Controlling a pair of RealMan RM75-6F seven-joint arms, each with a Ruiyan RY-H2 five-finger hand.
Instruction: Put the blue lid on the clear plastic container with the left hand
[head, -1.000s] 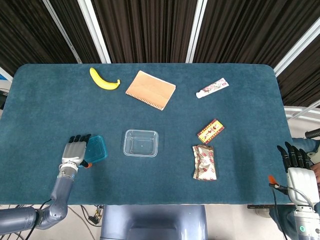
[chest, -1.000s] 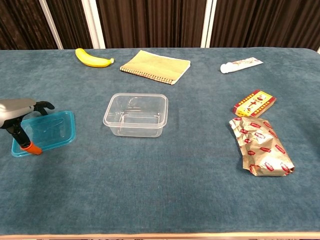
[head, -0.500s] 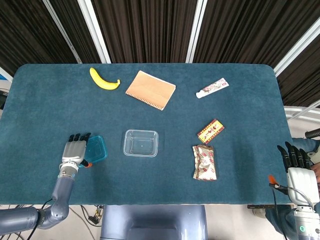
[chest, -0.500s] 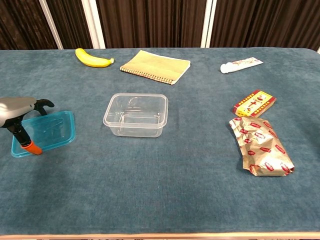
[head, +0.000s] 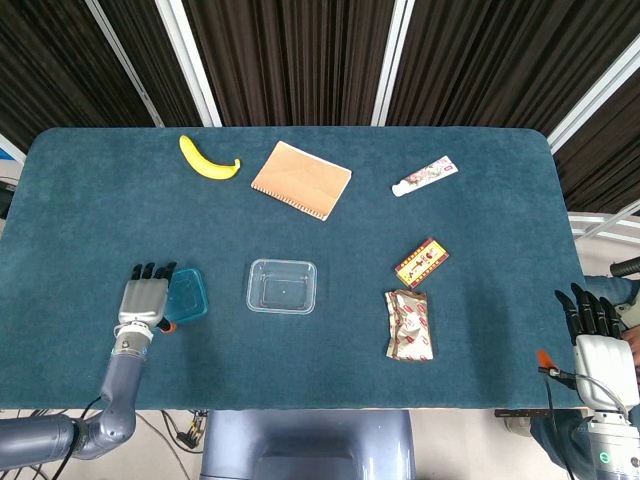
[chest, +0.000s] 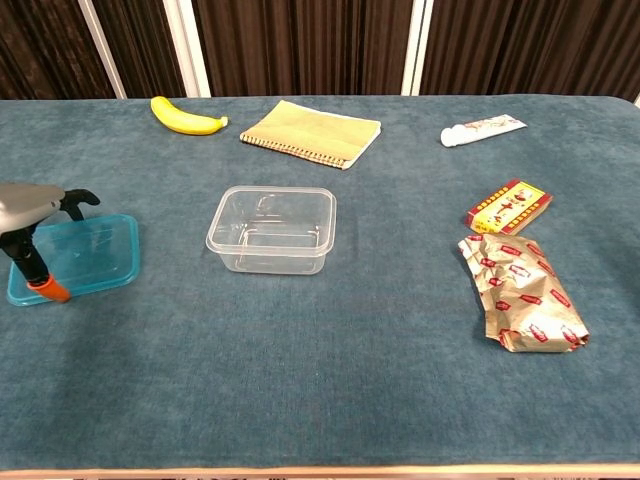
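One flat blue plastic lid (chest: 75, 257) lies near the table's front left edge, beside the clear rectangular plastic container (chest: 271, 230). The left hand (head: 145, 298) touches it; whether it grips, I cannot tell. A shallow hold could drop it.

Right of the left hand (head: 147, 300), the see-through blue plastic lid (chest: 80, 256) lies on fuzzy teal cloth (chest: 300, 340); the crinkly foil packet (chest: 522, 292) shines.
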